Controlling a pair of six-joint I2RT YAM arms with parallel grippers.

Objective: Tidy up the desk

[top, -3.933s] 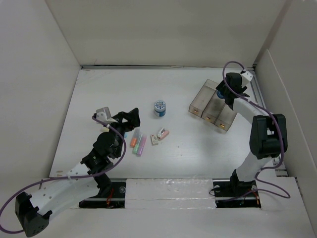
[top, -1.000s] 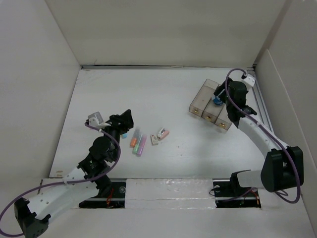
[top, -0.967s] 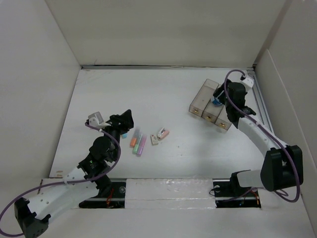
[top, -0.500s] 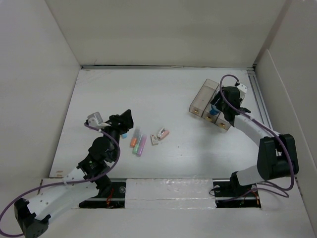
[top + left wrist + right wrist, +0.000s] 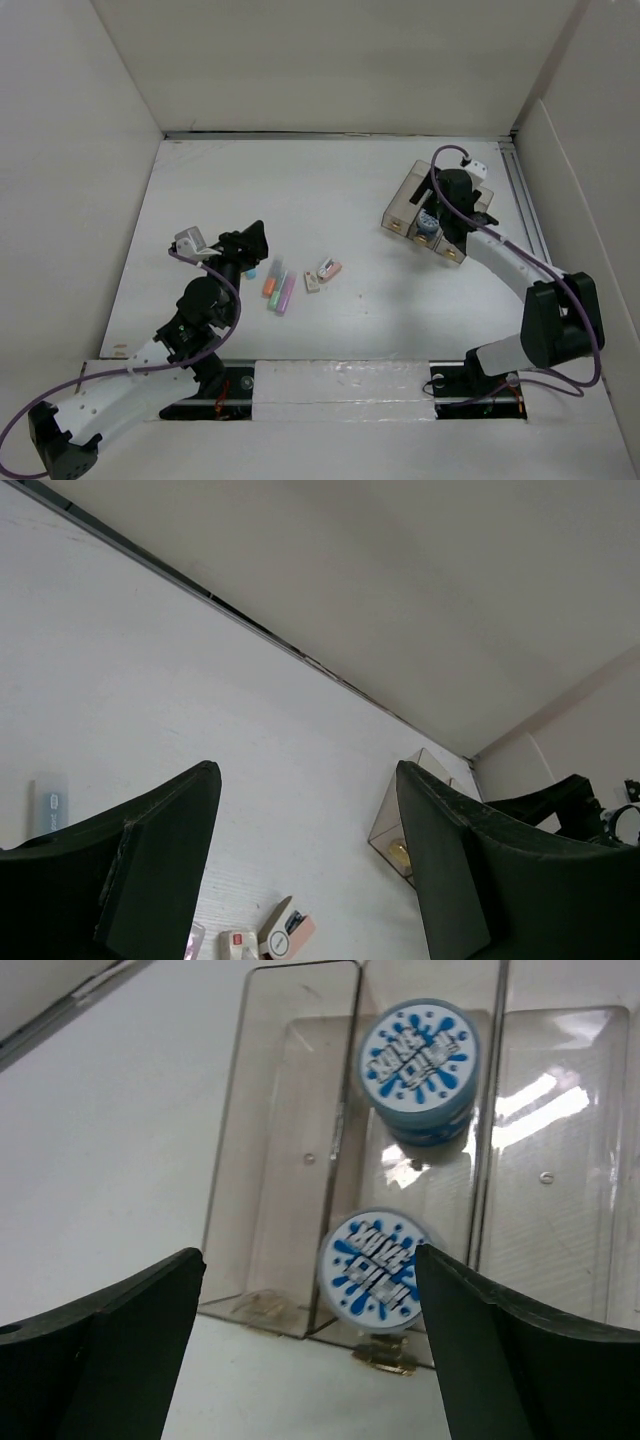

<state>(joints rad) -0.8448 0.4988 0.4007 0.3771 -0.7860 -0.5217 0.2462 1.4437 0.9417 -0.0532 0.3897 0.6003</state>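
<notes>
Fingers (image 5: 110, 1350) of right gripper (image 5: 305, 1252) and left gripper (image 5: 305, 770) wide apart, empty; right above two tubs (image 5: 420, 1055) in tray (image 5: 270, 1160).

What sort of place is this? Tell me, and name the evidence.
Likely a robot test cell, not an office: a white desk walled by blank panels, left arm and right arm bolted at its near edge.

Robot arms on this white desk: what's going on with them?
The desk is being tidied. The right pincer hangs open above a clear tray that holds two round blue-and-white tubs. The left pincer, also open, hovers near some coloured markers lying loose on the desk, none of them picked up yet.
</notes>
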